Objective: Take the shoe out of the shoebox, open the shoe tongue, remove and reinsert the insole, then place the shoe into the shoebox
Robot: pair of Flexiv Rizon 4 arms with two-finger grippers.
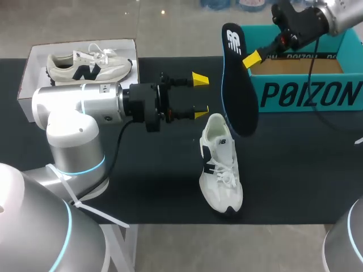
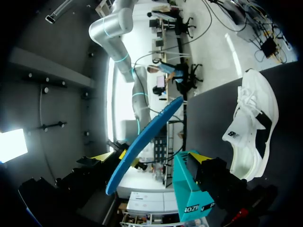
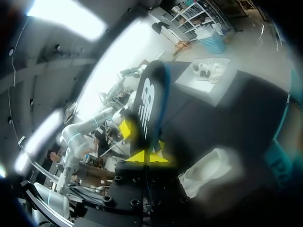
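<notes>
A white sneaker with dark trim lies on its sole on the black table, toe toward the front edge. Above its heel hangs a black insole with a blue edge, and my right gripper is shut on its upper part. The right wrist view has the insole pinched between the yellow tips of that gripper, with the sneaker below. My left gripper is open just left of the insole, level with it, holding nothing. From the left wrist, the insole is edge-on and the sneaker lies beyond.
The teal shoebox stands open at the back right, under my right arm. A white tray at the back left holds a second sneaker. Bare black table lies left and right of the white sneaker.
</notes>
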